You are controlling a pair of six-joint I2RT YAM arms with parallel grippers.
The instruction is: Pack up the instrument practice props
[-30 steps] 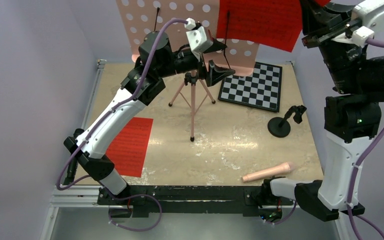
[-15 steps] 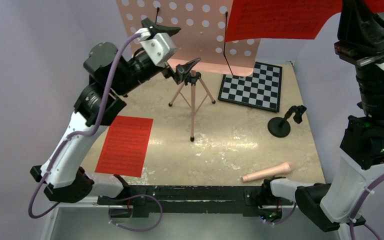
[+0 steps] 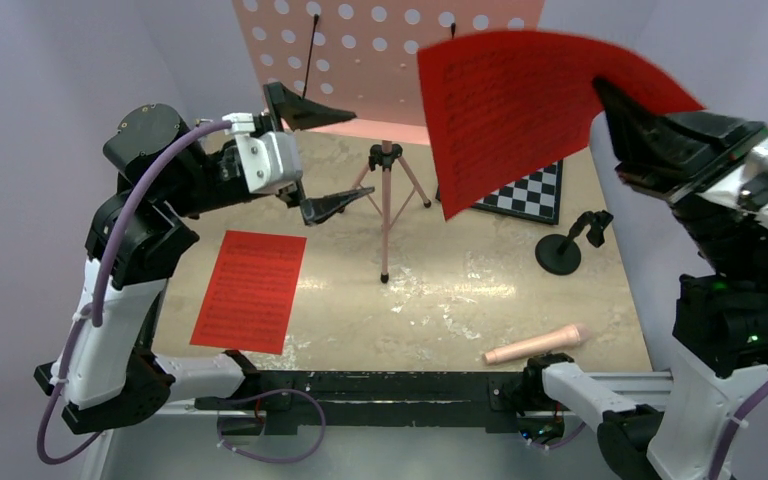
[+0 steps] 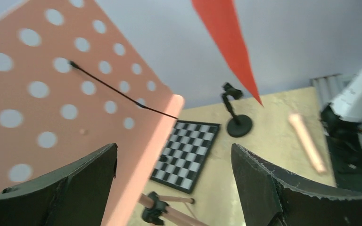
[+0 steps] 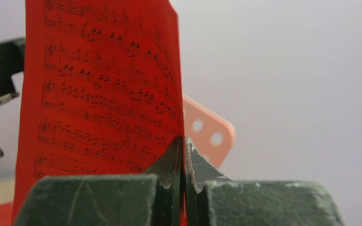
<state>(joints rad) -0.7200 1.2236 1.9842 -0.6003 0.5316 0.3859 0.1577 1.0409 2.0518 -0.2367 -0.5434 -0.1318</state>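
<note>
The pink tripod music stand [image 3: 386, 200] stands at the back, its perforated tray [image 3: 380, 50] facing me. My right gripper [image 3: 605, 95] is shut on the edge of a red sheet-music page [image 3: 520, 110], held in the air to the right of the tray; the pinch shows in the right wrist view [image 5: 184, 141]. A second red page [image 3: 250, 290] lies flat at the left. My left gripper [image 3: 363, 150] is open and empty, just left of the stand's top. A pale pink microphone [image 3: 537, 345] lies near the front. The small black round-base mic stand [image 3: 563, 250] is at the right.
A black-and-white chessboard [image 3: 525, 195] lies at the back right, partly hidden behind the held page. Grey walls close in the left, back and right sides. A black rail [image 3: 380, 385] runs along the table's near edge.
My right gripper has carried the red page away from the tray, toward the front of the table. My left arm has drawn back left from the stand, its jaws still open.
</note>
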